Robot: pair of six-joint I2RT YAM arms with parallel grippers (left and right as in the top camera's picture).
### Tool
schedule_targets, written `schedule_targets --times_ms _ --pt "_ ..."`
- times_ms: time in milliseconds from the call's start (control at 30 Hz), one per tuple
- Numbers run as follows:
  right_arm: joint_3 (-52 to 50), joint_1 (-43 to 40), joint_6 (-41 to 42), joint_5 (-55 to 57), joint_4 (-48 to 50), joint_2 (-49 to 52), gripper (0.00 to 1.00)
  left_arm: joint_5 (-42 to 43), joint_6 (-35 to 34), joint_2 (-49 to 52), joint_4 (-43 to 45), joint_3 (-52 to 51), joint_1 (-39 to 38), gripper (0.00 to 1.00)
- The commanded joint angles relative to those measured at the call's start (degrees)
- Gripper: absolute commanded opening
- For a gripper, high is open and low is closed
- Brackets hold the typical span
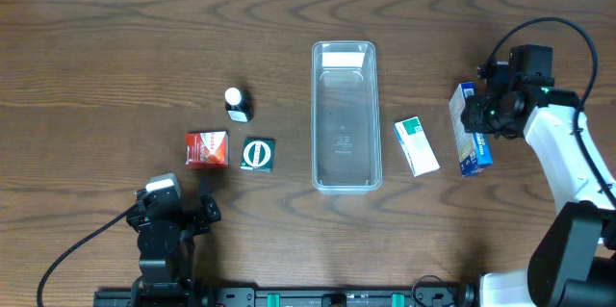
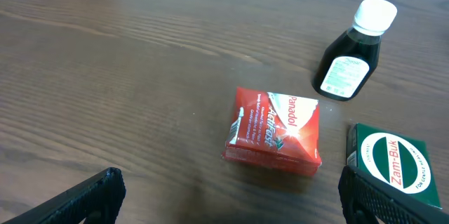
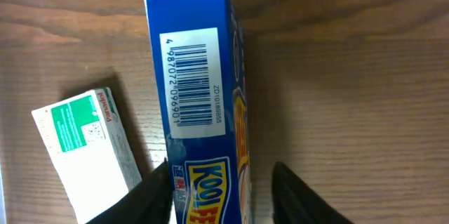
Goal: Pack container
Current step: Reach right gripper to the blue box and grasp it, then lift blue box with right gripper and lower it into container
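The clear plastic container [image 1: 345, 148] lies empty at the table's centre, long side running front to back. A blue Kool Fever box [image 1: 472, 134] stands on its edge to the right of it. My right gripper [image 1: 489, 113] is closing and straddles this blue box [image 3: 200, 83]; in the right wrist view the gripper [image 3: 221, 173] has its left finger at the box and a gap at its right finger. My left gripper [image 1: 176, 203] is open and empty near the front left, just short of a red Panadol box [image 2: 275, 131].
A white and green box [image 1: 416, 145] lies between the container and the blue box and also shows in the right wrist view [image 3: 88, 147]. A green Zam-Buk box [image 1: 257, 154], the red box [image 1: 206, 149] and a dark bottle with a white cap [image 1: 237, 104] sit left of the container.
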Motion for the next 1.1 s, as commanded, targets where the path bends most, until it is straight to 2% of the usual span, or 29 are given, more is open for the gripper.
schedule_targets --times_ms 0,67,167,400,533,667,867,1067 --pt "-0.2 0.9 1.4 1.7 -0.1 1.2 0.36 -0.2 -0.3 -0.3 0.0 -1.0 0.2 0.98" --pt "-0.2 0.9 1.8 1.8 -0.4 1.6 0.30 -0.2 -0.3 -0.3 0.0 -1.0 0.2 0.98" --pt "-0.2 0.9 1.8 1.7 -0.5 1.6 0.27 -0.2 -0.3 -0.3 0.0 -1.0 0.2 0.98" --pt "1.5 1.2 5.9 1.9 -1.9 -0.2 0.02 -0.2 -0.3 -0.3 0.0 -1.0 0.2 0.98" --pt "6.1 2.6 9.3 -0.5 -5.1 -4.0 0.01 -0.2 -0.3 -0.3 0.0 -1.0 0.2 0.98" --pt "10.9 6.1 12.4 -8.9 -6.0 -9.0 0.01 -0.2 -0.3 -0.3 0.0 -1.0 0.2 0.98" --pt "12.4 15.4 21.3 -12.0 -0.6 -14.0 0.01 -0.2 -0.3 -0.3 0.0 -1.0 0.2 0.98" --pt "12.2 23.8 34.7 -10.4 4.6 -11.6 0.01 -0.2 -0.3 -0.3 0.0 -1.0 0.2 0.98"
